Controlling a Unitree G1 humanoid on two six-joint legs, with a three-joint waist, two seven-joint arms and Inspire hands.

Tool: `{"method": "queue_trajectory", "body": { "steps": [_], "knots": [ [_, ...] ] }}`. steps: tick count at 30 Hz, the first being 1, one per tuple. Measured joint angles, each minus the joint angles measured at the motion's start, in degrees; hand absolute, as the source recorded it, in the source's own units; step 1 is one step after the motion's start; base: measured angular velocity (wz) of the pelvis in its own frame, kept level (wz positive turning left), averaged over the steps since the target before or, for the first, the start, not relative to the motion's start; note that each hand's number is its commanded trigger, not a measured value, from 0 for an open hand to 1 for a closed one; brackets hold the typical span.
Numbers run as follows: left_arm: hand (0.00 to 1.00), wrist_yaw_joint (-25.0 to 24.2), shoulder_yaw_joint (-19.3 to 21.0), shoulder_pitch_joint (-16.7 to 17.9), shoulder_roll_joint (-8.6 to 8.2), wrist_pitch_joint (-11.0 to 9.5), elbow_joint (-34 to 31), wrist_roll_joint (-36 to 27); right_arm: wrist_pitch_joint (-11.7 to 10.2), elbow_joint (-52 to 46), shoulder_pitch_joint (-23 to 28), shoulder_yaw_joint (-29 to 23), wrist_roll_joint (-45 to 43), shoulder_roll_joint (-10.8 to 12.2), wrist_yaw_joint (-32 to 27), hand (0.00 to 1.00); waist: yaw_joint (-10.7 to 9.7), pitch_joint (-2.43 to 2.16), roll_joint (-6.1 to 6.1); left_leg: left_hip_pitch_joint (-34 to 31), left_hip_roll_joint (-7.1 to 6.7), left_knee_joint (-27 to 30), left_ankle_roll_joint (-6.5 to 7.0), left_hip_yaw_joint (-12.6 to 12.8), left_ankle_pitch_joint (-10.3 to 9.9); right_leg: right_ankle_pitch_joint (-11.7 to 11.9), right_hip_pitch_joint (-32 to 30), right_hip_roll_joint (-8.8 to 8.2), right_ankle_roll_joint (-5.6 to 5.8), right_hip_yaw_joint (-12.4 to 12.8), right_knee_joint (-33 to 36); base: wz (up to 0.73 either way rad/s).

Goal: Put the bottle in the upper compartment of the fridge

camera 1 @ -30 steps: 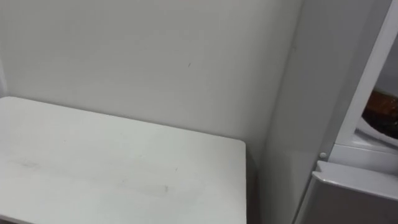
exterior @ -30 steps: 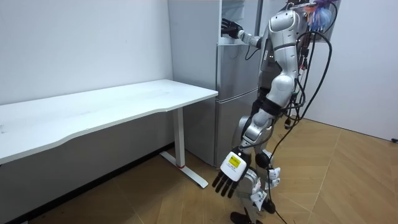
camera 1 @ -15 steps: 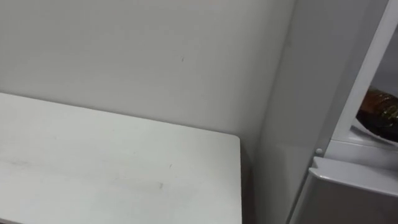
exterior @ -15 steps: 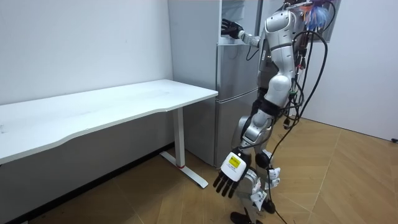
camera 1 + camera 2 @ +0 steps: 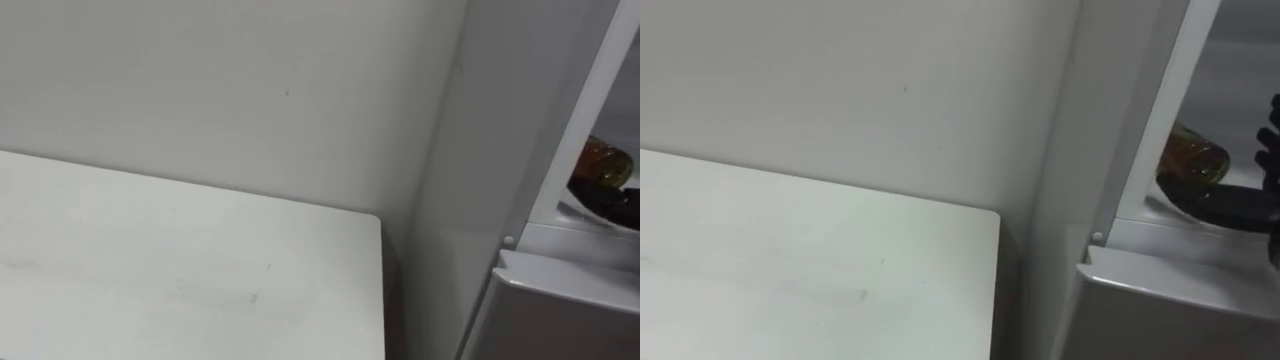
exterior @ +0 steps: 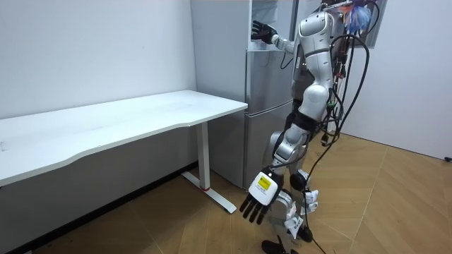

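My right hand point(image 5: 1240, 205) up inside the upper fridge point(image 5: 1095, 150), dark just beside the amber bottle point(image 5: 1192, 155) lying on the shelf, grip I cannot tell, left hand point(image 6: 259, 194) hanging low by my legs, fingers straight, white tabletop point(image 5: 790, 260) to the fridge's left.

On my feed the table point(image 5: 180, 270) sits on the left, backed against the wall point(image 5: 250, 90), and the fridge point(image 5: 1160, 300) is just beside its right end. The bottle point(image 5: 1193, 157) lies in the fridge's upper compartment, with the right hand point(image 5: 1240, 205) just beside it.
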Motion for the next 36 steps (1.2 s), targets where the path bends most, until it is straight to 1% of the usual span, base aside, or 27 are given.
{"method": "queue_trajectory", "body": {
  "steps": [4, 5, 9, 12, 17, 19, 21, 24, 28, 33, 36],
  "knots": [
    [0.0, 0.0, 0.01, -0.29, 0.02, 0.0, -0.01, -0.01, 0.0, -1.91, 0.0, 0.0, -0.14, 0.0, 0.01, 0.0, -0.77, 0.08, 0.3, -0.01, 0.01, -0.08, 0.0, -0.08, 0.0, 0.0, -0.38, 0.02, 0.0, 0.13, -0.02, 0.0],
    [0.0, -0.01, 0.0, -0.26, -0.02, 0.0, -0.01, 0.02, 0.11, -2.82, 0.09, -0.1, -0.3, 0.0, -0.1, 0.0, -1.07, -0.03, 0.28, -0.06, 0.01, -0.16, 0.0, -0.08, 0.0, 0.0, -0.42, 0.03, 0.0, 0.16, -0.03, -0.04],
    [0.0, -0.11, 0.0, -0.19, -0.09, 0.01, -0.01, 0.29, 0.1, -5.72, 1.08, -0.58, -0.33, 0.04, -1.34, 0.0, -2.22, -0.05, 0.66, 0.01, 0.01, -0.24, -0.02, -0.07, 0.02, 0.0, -0.15, 0.06, 0.0, 0.17, -0.07, -0.01],
    [0.0, -0.2, 0.0, -0.33, -0.08, 0.01, -0.02, 0.42, 0.1, -6.81, 2.36, -0.79, -2.77, 0.04, -2.71, 0.0, -2.47, -0.18, 0.8, 0.13, 0.0, -0.26, -0.05, -0.07, 0.06, 0.0, -0.27, 0.06, 0.0, 0.21, -0.08, 0.0],
    [0.0, -0.31, 0.0, -0.56, -0.08, 0.0, -0.01, 0.39, 0.12, -10.7, 4.86, -1.05, -5.34, 0.04, -2.86, 0.0, -3.04, -0.27, 0.97, 0.62, 0.0, -0.46, -0.12, 0.2, 0.13, 0.0, -0.22, 0.08, 0.0, 0.16, -0.05, -0.01],
    [0.0, -0.27, 0.0, -0.54, -0.08, 0.0, 0.0, 0.39, 0.12, -11.84, 4.88, -1.08, -5.66, 0.04, -2.88, 0.0, -3.27, -0.26, 1.0, 0.89, 0.03, -1.02, -0.15, 0.72, 0.15, 0.0, -0.01, 0.08, 0.0, 0.24, -0.06, -0.05],
    [0.0, -0.17, -0.01, -0.6, -0.08, -0.01, 0.01, 0.36, 0.11, -13.47, 4.96, -1.1, -5.75, 0.04, -2.94, 0.0, -3.93, -0.29, 0.9, 0.93, 0.04, -1.12, -0.15, 0.81, 0.16, 0.0, 0.04, 0.1, 0.0, 0.2, -0.07, -0.04],
    [0.0, -0.06, -0.01, -0.93, -0.07, -0.38, 0.04, 0.36, -0.11, -16.32, 6.64, -1.34, -5.73, 0.04, -4.0, 0.0, -4.0, -0.34, 0.74, 1.01, 0.07, -1.16, -0.15, 1.19, 0.16, 0.0, -0.04, 0.19, 0.0, 0.71, -0.07, -0.06],
    [0.0, 0.02, -0.05, -1.63, -0.07, -0.59, 0.36, 0.34, -0.21, -16.94, 7.08, -1.34, -5.74, 0.04, -4.92, 0.0, -4.03, -0.29, 0.62, 1.05, 0.06, -1.16, -0.14, 1.43, 0.15, 0.01, -0.23, 0.43, -0.01, 1.26, -0.06, -0.07],
    [0.0, 0.35, -0.27, -1.62, 0.06, -0.99, 0.66, 0.45, -0.53, -17.28, 7.45, -1.37, -6.52, 0.04, -6.26, 0.0, -4.19, -0.15, 0.35, 1.04, 0.13, -1.19, -0.14, 1.73, 0.15, 0.02, -0.93, 0.51, -0.03, 1.49, 0.0, -0.04],
    [0.0, 0.47, -0.26, -1.6, -0.02, -1.35, 1.13, 0.46, -0.97, -19.47, 8.64, -1.47, -6.52, 0.04, -6.24, 0.0, -4.08, -0.02, 0.58, 1.03, 0.18, -1.21, -0.14, 2.44, 0.15, 0.03, -1.24, 0.62, -0.05, 2.26, 0.03, -0.09]
  ]
}}
